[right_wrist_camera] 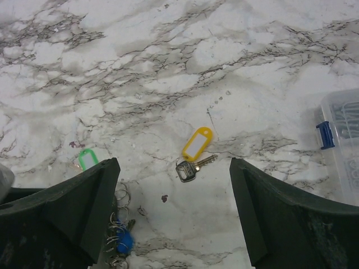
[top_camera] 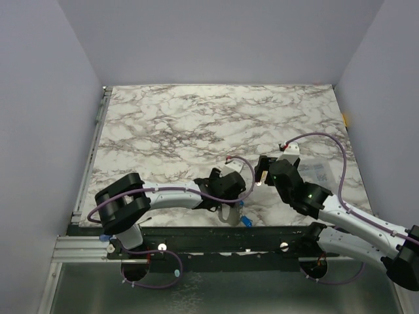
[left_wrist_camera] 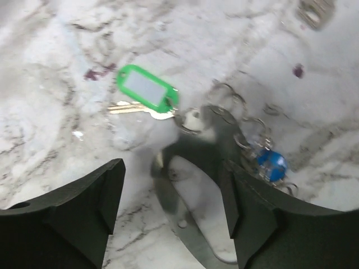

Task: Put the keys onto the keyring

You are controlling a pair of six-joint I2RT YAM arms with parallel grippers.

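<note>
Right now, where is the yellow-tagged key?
In the right wrist view, the yellow-tagged key lies on the table ahead of the open right gripper, right of the green tag.

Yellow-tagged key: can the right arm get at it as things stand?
Probably yes: the yellow-tagged key lies uncovered on the table, straight ahead of the open right gripper.

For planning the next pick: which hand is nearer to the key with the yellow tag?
Right. The right hand hovers over the yellow-tagged key, seen between its open fingers; the left hand is apart, over the green tag and blue tag.
</note>
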